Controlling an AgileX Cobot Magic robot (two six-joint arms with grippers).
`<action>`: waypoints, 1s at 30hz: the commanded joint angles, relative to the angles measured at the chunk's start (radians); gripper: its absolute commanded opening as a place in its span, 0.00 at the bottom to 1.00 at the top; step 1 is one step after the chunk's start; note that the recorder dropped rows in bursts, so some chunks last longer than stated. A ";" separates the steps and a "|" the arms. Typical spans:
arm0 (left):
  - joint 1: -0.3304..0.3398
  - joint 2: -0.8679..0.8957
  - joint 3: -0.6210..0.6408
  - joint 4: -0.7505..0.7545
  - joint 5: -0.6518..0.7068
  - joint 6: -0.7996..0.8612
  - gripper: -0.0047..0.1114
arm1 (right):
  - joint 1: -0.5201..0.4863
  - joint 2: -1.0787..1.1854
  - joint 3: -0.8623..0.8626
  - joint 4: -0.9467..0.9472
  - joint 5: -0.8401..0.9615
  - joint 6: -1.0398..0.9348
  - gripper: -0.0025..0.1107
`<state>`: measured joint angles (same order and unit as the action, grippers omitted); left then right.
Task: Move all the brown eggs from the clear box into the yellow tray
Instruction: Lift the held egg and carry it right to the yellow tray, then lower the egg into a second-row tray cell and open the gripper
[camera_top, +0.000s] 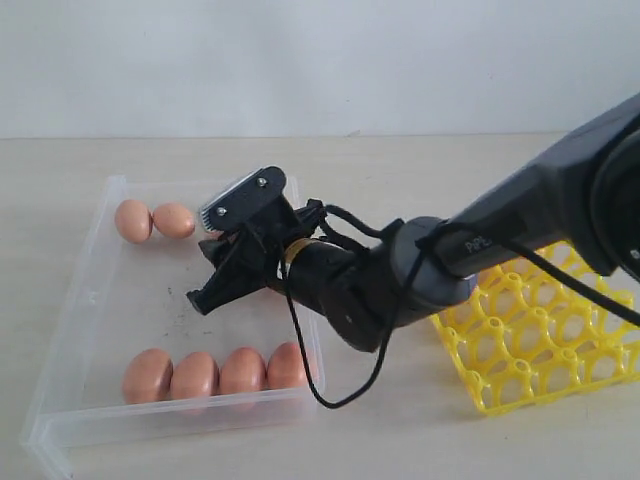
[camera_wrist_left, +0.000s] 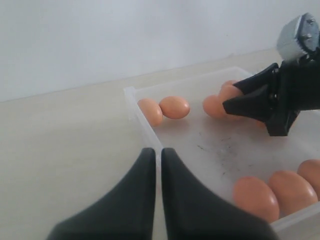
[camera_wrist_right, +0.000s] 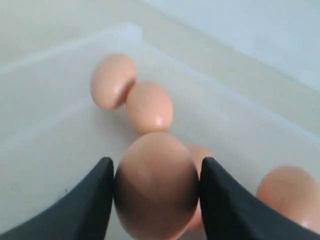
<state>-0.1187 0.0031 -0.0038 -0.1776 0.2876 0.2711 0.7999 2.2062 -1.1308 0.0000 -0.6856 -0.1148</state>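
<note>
My right gripper (camera_top: 205, 262) reaches into the clear box (camera_top: 70, 300) and is shut on a brown egg (camera_wrist_right: 156, 185), held just above the floor between both fingers. Two brown eggs (camera_top: 133, 220) lie together at the box's far left corner, and several more (camera_top: 194, 375) line its near wall. In the left wrist view my left gripper (camera_wrist_left: 157, 152) is shut with nothing in it, over the table by the box's wall (camera_wrist_left: 132, 97). The yellow tray (camera_top: 530, 350) lies to the right, partly behind the right arm, and its cells that show hold no egg.
A black cable (camera_top: 300, 350) loops down from the right arm over the box's right wall. Pale wooden tabletop (camera_top: 400, 440) surrounds the box and tray. A white wall (camera_top: 300, 60) stands behind.
</note>
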 joint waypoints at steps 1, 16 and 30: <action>-0.006 -0.003 0.004 0.002 -0.002 0.000 0.07 | -0.043 -0.025 0.127 -0.129 -0.415 0.194 0.02; -0.006 -0.003 0.004 0.002 -0.002 0.000 0.07 | -0.530 -0.406 0.696 -0.453 -0.535 0.354 0.02; -0.006 -0.003 0.004 0.002 -0.002 0.000 0.07 | -0.751 -0.240 0.743 -0.502 -0.535 0.315 0.02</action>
<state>-0.1187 0.0031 -0.0038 -0.1776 0.2876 0.2711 0.0575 1.9422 -0.3721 -0.5110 -1.2167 0.2280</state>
